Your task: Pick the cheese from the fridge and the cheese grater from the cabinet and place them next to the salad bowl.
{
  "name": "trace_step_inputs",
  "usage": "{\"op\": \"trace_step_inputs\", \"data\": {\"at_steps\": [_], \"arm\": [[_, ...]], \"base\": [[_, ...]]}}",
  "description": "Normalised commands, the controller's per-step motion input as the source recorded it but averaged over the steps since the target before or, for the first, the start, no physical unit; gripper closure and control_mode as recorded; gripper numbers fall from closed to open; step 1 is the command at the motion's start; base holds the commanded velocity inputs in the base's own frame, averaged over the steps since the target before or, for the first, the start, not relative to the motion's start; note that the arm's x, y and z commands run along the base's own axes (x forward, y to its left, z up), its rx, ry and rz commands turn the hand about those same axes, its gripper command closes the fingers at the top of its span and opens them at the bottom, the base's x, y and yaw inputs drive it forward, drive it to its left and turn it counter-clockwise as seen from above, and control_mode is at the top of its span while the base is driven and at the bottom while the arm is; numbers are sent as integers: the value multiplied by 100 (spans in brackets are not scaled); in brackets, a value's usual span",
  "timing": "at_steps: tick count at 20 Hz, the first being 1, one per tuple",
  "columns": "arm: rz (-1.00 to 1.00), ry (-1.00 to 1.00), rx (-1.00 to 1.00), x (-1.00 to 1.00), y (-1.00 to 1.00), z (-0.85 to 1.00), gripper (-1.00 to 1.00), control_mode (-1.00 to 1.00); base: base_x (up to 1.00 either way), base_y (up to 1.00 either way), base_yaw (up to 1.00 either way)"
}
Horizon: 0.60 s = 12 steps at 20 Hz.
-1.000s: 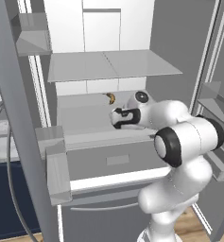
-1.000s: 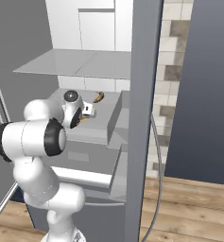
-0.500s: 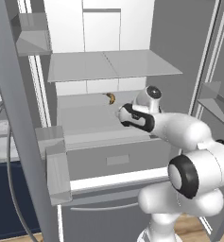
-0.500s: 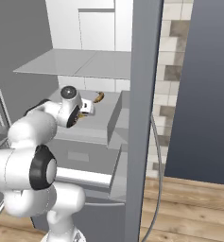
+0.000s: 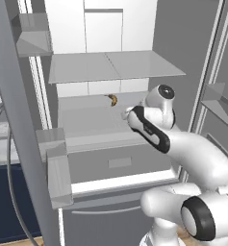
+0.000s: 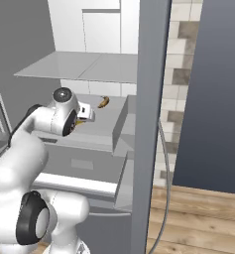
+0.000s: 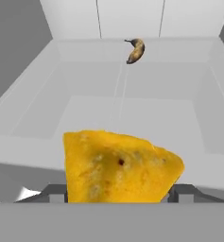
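Observation:
The cheese [image 7: 118,168], a yellow-orange wedge, sits large and close in the hand view, clamped between the two dark fingertips [image 7: 56,193] of my gripper [image 7: 118,194]. The gripper is shut on it. In the right base view the gripper [image 6: 87,115] hovers over the front of the fridge's middle shelf [image 6: 96,124], with a sliver of the cheese [image 6: 80,121] showing under the hand. In the left base view the gripper [image 5: 128,114] is at the shelf's front right and the hand hides the wedge. The fridge [image 5: 110,67] stands open.
A curved brown banana-like item [image 7: 135,50] [image 5: 112,100] [image 6: 103,102] lies at the back of the same shelf. Door bins [image 5: 57,168] jut out on the left, the right door's edge [image 6: 151,124] stands close, and a drawer front [image 5: 118,163] is below the shelf.
The hand has stayed almost in place at the shelf's front. The arm's elbow has swung down and back toward the base.

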Motion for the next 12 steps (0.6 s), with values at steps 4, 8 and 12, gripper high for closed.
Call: {"op": "trace_step_inputs", "data": {"at_steps": [4, 8, 12], "arm": [[0, 0, 0, -54, 0, 38, 100, -100], [0, 0, 0, -51, 0, 36, 100, -100], [-1, 0, 0, -56, 0, 37, 100, -100]], "base": [[0, 0, 0], [0, 0, 0], [0, 0, 0]]}}
